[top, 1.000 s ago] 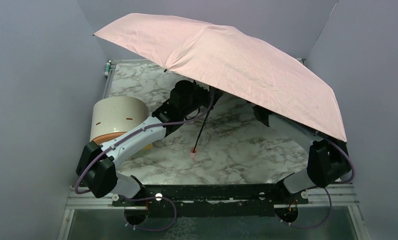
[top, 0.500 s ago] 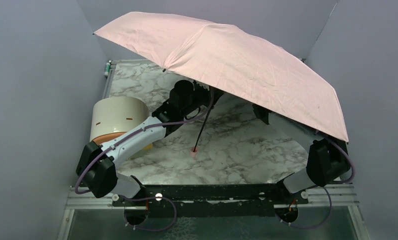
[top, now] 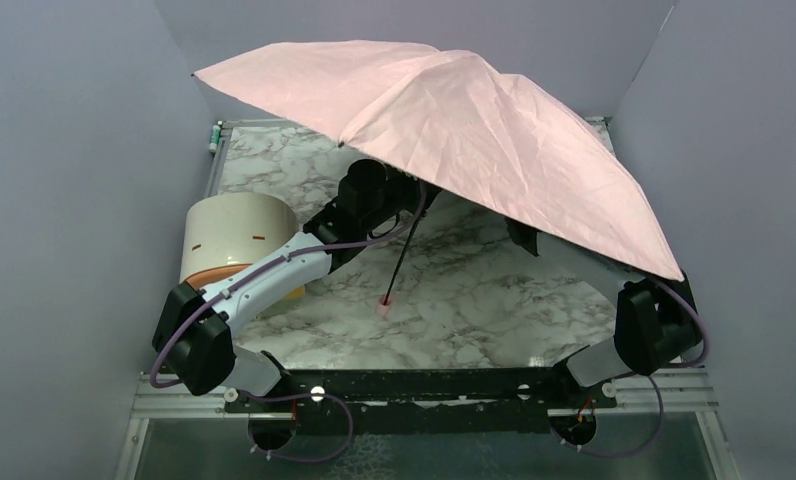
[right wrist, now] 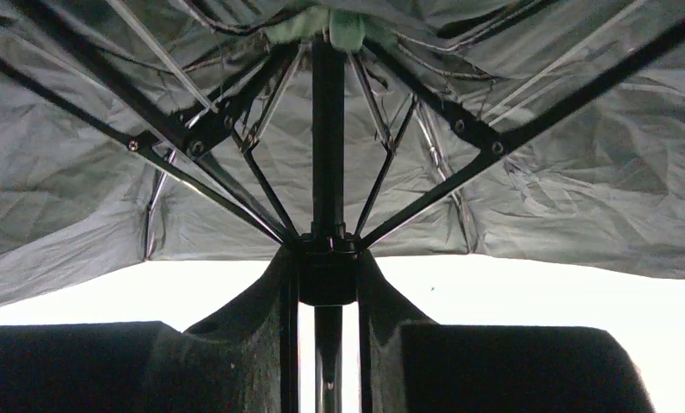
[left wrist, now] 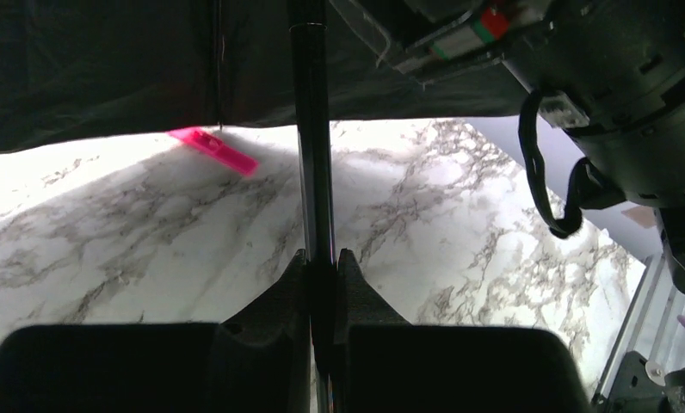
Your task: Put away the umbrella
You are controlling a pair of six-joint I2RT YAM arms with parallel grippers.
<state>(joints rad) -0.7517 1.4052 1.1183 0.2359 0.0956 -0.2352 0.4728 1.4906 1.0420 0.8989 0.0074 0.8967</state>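
Note:
The umbrella (top: pixel 474 130) stands open over the table, pale pink on top (top: pixel 474 130) and dark underneath (right wrist: pixel 107 172). Its thin black shaft (top: pixel 404 255) slants down to a small pink handle (top: pixel 385 302) close to the marble. My left gripper (left wrist: pixel 323 255) is shut on the shaft (left wrist: pixel 311 129), well above the handle. Under the canopy, my right gripper (right wrist: pixel 328 258) is shut on the black sliding hub (right wrist: pixel 327 280) where the ribs meet the shaft (right wrist: pixel 327 129). In the top view the canopy hides the right gripper's fingers.
A cream cylinder (top: pixel 236 240) with an orange end lies at the left beside the left arm. A bright pink strip (left wrist: pixel 214 148) lies flat on the marble beyond the shaft. Grey walls close in on both sides and the back. The right arm's wrist (left wrist: pixel 614 103) hangs near the shaft.
The right gripper has closed onto the sliding hub. The canopy has begun to fold, its right edge drawn inward and its top peaked. The left gripper has kept its hold.

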